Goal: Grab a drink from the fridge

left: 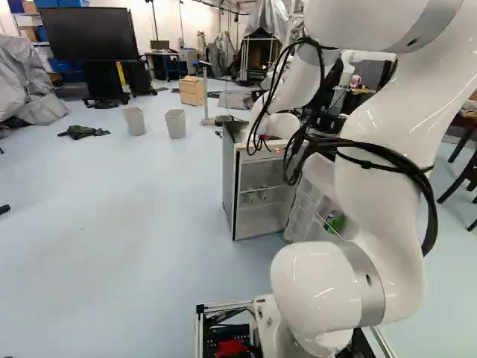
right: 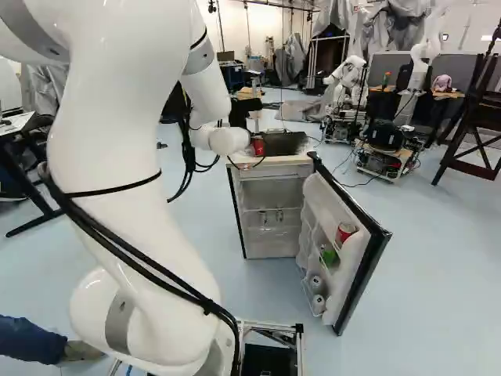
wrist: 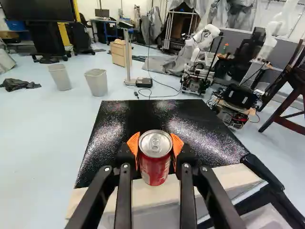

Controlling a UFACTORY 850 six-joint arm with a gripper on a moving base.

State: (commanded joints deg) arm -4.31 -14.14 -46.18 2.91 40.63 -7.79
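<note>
retrieval step, apparently: jaws of the gripper [wrist: 155,144] clasp the can [wrist: 155,168] at the front edge of the fridge [wrist: 209,179] top, whether resting or lifted being unclear; the next move likely calls for a level, firm-gripped retreat clear of the open door [right: 351,270].

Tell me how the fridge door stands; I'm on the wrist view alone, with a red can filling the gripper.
Observer: The right base view shows the door swung wide open, its inner racks exposed.

Operator: Report the drinks in those racks; my view cuts them off.

Observer: A red-and-white can sits in the upper rack, with two pale cans, one and another, in the bottom one.

Operator: Now check inside the fridge itself.

Observer: Two small silvery containers, one beside the other, stand on a shelf inside the fridge; I can't tell what they hold.
</note>
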